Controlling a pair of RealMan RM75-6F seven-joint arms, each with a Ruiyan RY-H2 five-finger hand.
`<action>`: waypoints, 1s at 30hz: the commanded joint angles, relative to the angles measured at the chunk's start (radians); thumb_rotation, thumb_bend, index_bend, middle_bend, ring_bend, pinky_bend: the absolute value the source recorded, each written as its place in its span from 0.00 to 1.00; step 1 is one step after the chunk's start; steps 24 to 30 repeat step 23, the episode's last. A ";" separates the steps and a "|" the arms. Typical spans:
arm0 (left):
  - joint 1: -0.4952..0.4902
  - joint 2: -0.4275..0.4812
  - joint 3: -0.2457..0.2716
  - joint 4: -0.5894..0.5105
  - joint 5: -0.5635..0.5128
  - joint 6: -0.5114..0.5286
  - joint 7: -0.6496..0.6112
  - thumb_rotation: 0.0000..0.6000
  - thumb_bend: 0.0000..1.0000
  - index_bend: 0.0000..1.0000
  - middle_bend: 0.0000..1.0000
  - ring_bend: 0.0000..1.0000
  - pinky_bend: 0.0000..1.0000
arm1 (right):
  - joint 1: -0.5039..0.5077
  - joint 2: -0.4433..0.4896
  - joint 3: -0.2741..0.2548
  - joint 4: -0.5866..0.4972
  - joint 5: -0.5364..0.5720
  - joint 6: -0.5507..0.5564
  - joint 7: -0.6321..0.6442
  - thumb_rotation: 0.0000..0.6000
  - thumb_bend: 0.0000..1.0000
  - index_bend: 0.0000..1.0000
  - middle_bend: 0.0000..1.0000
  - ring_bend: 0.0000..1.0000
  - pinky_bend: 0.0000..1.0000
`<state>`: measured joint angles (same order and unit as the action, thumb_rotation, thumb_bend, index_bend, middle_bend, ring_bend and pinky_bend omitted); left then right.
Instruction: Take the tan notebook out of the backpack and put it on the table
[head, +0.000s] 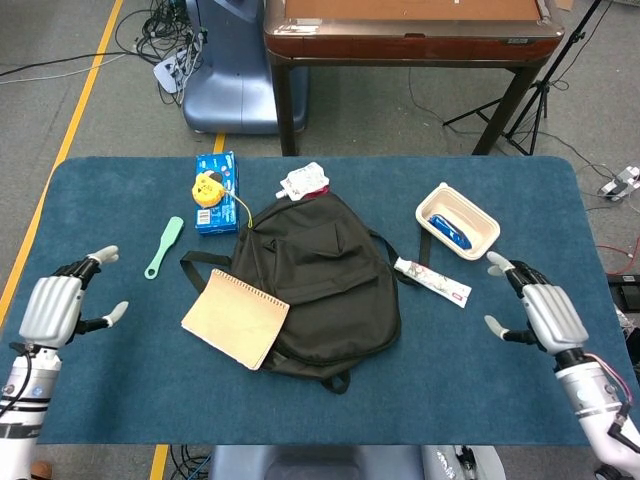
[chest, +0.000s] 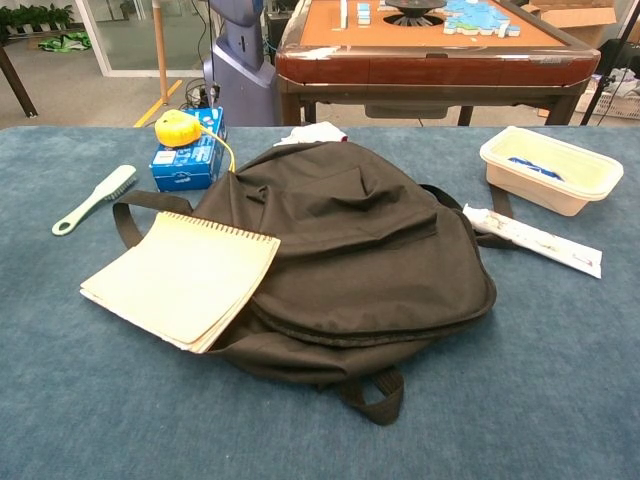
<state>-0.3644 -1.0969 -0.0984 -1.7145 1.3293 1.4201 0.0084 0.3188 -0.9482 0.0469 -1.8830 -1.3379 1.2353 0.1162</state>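
Note:
The tan spiral notebook (head: 236, 318) (chest: 182, 279) lies partly over the blue table (head: 90, 395), its right part resting on the left side of the black backpack (head: 325, 286) (chest: 362, 250). Nothing holds it. My left hand (head: 54, 307) hovers at the table's far left edge, well away from the notebook, fingers apart and empty. My right hand (head: 538, 312) is at the far right of the table, also empty with fingers spread. Neither hand appears in the chest view.
A mint green brush (head: 164, 246) (chest: 95, 198) lies left of the backpack. A blue box with a yellow tape measure (head: 214, 187) (chest: 184, 145) sits behind. A cream tray (head: 457, 220) (chest: 549, 168) and a wrapped packet (head: 431, 281) (chest: 532, 239) lie to the right.

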 joint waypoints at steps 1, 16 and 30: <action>0.044 -0.014 0.017 0.037 0.000 0.045 0.021 1.00 0.20 0.20 0.27 0.33 0.35 | -0.053 -0.025 -0.027 0.033 -0.032 0.070 -0.062 1.00 0.35 0.26 0.34 0.21 0.27; 0.211 -0.088 0.100 0.056 0.097 0.207 0.164 1.00 0.20 0.22 0.27 0.33 0.33 | -0.192 -0.114 -0.047 0.122 -0.148 0.282 -0.118 1.00 0.35 0.44 0.45 0.32 0.35; 0.224 -0.106 0.090 0.062 0.117 0.203 0.163 1.00 0.20 0.23 0.27 0.33 0.33 | -0.196 -0.099 -0.041 0.104 -0.152 0.264 -0.131 1.00 0.35 0.44 0.45 0.32 0.35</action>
